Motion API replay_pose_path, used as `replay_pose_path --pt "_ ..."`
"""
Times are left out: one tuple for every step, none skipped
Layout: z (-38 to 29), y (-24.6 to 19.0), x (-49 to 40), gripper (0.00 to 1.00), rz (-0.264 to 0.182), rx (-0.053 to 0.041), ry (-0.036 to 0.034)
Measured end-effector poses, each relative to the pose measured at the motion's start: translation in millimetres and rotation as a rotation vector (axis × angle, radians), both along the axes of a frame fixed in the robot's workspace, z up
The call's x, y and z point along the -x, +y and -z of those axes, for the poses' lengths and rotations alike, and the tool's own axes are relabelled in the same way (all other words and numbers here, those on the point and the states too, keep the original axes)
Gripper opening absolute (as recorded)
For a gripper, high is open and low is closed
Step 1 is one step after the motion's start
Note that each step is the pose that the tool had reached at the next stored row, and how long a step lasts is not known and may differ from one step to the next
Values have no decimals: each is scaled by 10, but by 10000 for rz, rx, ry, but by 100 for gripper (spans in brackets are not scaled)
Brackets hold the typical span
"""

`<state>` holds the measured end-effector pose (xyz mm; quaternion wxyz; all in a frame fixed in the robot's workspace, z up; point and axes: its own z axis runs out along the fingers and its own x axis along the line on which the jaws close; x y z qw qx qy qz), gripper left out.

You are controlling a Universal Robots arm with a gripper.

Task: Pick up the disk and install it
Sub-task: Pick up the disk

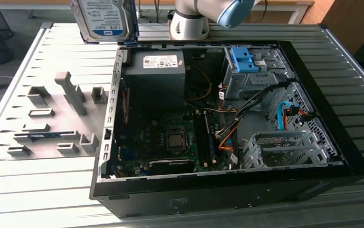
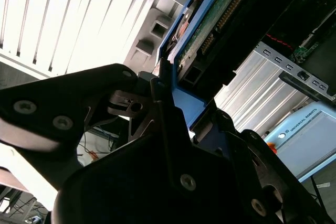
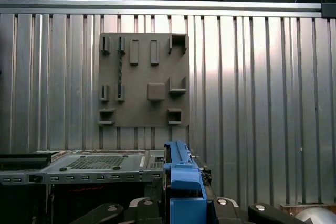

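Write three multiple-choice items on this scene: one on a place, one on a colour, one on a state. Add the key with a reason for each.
1. Where is the disk?
A. Flat on the table
B. Seated inside the computer case
C. Raised upright near the table's far edge

2. What colour is the disk's side rail?
A. Blue
B. Red
C. Yellow

3. What state is the computer case in?
A. Closed on all sides
B. Open, with the motherboard exposed
C. Lying with its open side down

Key:
1 C: the exterior view shows the disk upright in the air, and the first wrist view shows the gripper clamped on it.
2 A: the side rail is bright blue in both wrist views.
3 B: the motherboard lies in plain sight in the exterior view.
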<state>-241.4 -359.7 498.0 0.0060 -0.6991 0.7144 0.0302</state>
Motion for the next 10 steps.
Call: replay_pose_path --pt "0 0 -10 36 -1 -1 -1" --pt "0 0 -25 36 1 -1 0" --pt "0 0 -46 36 1 -1 0" --pt "0 0 -76 36 0 -1 -1" --pt "0 0 -104 36 1 -1 -1" --pt "0 0 -130 36 0 0 -1" --pt "0 0 -152 36 1 0 -1" --pt "0 0 -171 36 1 -1 -1" --pt "1 0 -188 36 1 -1 -1" --pt "0 0 -203 36 2 0 0"
